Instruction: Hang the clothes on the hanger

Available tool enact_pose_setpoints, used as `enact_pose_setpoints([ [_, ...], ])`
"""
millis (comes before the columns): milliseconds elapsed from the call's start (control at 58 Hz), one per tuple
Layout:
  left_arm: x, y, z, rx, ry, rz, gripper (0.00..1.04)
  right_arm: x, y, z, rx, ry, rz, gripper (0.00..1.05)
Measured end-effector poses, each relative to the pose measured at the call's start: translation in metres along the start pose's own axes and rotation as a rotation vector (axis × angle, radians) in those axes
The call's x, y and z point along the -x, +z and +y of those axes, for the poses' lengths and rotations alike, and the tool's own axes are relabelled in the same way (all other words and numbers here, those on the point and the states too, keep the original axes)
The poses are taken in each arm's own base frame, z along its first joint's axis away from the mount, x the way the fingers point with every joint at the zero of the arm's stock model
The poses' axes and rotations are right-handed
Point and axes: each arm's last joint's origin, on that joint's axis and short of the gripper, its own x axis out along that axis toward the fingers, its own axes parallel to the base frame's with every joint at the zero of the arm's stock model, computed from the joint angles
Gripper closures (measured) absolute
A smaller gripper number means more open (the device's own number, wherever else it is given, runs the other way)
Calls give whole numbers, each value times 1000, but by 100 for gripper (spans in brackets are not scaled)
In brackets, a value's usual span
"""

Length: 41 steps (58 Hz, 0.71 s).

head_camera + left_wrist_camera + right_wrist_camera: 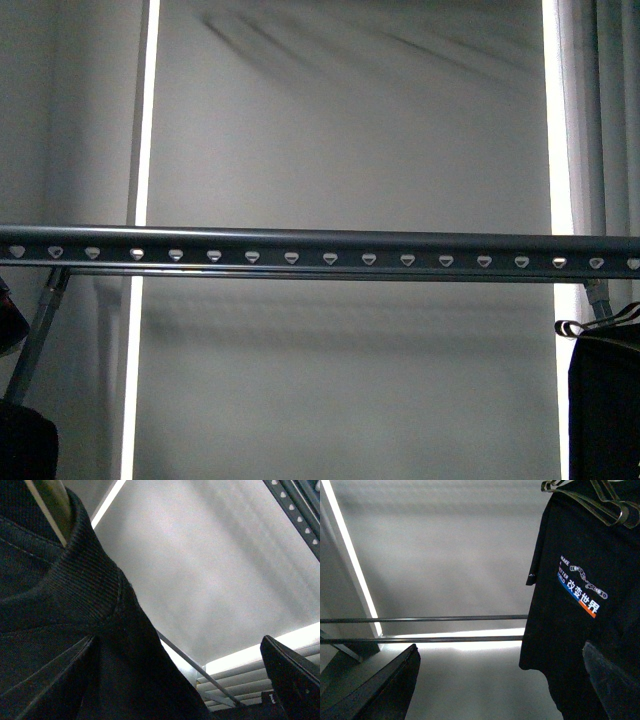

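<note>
1. Fabric of the black T-shirt filled the left wrist view, its ribbed collar round the broad, flat hanger. Both fingers of the left tool showed, standing wide apart.
2. Both fingers of the right tool stood wide apart with nothing between them. Beyond it a lettered dark garment hung from a flat striped hanger, in front of two horizontal rods.
3. Farther off, the rail ran level across the front view, its row of holes bare along the stretch we saw. The shirt was not on it.
4. Below the rail's right end the other dark garment hung from its striped hanger, against the pale wall.
5. We judged the carrying step still to come. Next, the hook would need lifting above the rail, then lowering onto a free stretch clear of the striped hanger.
</note>
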Motion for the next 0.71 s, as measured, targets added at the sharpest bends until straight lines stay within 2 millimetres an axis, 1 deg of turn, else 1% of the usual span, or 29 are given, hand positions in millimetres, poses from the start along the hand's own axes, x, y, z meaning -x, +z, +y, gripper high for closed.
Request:
enact_pose_setpoints([
  [34, -5, 3, -1, 2, 21, -7, 14, 0, 0, 0, 0, 0, 0, 7],
  [52, -9, 3, -1, 2, 32, -5, 19, 0, 0, 0, 0, 0, 0, 7],
  [103, -14, 4, 0, 1, 49, -1, 27, 0, 0, 0, 0, 0, 0, 7],
  [138, -19, 4, 0, -2, 67, 4, 34, 0, 0, 0, 0, 0, 0, 7],
  [241, -24, 1, 3, -11, 97, 24, 50, 0, 0, 0, 0, 0, 0, 7],
  [259, -24, 1, 4, -12, 98, 25, 52, 0, 0, 0, 0, 0, 0, 7],
  [310, -25, 0, 5, -20, 101, 33, 62, 0, 0, 0, 0, 0, 0, 7],
  [397, -23, -2, 7, -31, 92, 55, 75, 0, 0, 0, 0, 0, 0, 7],
  [414, -22, -3, 8, -40, 88, 65, 80, 0, 0, 0, 0, 0, 0, 7],
  [483, -15, -8, 13, -57, 72, 109, 95, 0, 0, 0, 0, 0, 0, 7],
  [534, -8, -12, 19, -43, 59, 149, 100, 0, 0, 0, 0, 0, 0, 7],
  [603, 1, -15, 25, -52, 45, 184, 100, 0, 0, 0, 0, 0, 0, 7],
  [655, 12, -16, 30, -77, 30, 213, 100, 0, 0, 0, 0, 0, 0, 7],
  [672, 13, -16, 30, -83, 24, 219, 100, 0, 0, 0, 0, 0, 0, 7],
  [707, 23, -17, 34, -102, 4, 245, 100, 0, 0, 0, 0, 0, 0, 7],
])
